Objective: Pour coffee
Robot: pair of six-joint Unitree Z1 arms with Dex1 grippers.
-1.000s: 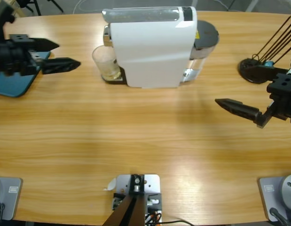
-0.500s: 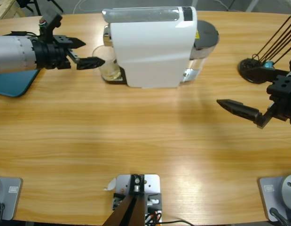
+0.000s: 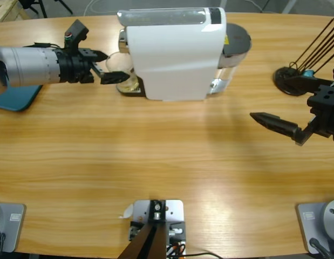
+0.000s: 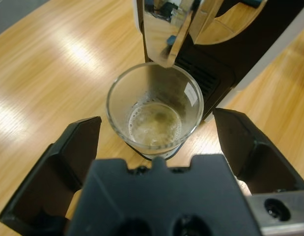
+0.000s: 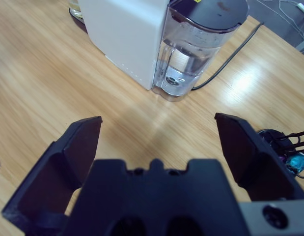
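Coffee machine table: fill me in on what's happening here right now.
The left gripper has reached in with its jaws open on either side of the clear glass, which stands under the spout of the white coffee machine. It has not closed on it. A shallow layer of pale coffee lies in the bottom of the glass. The right gripper hangs open over bare table, away from the machine, holding nothing.

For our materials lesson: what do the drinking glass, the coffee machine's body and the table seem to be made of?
Drinking glass: clear glass, apparently; the coffee shows through it.
Coffee machine body: likely white plastic, smooth and slightly glossy.
Table: wood or wood-look laminate, with grain lines and a soft sheen.
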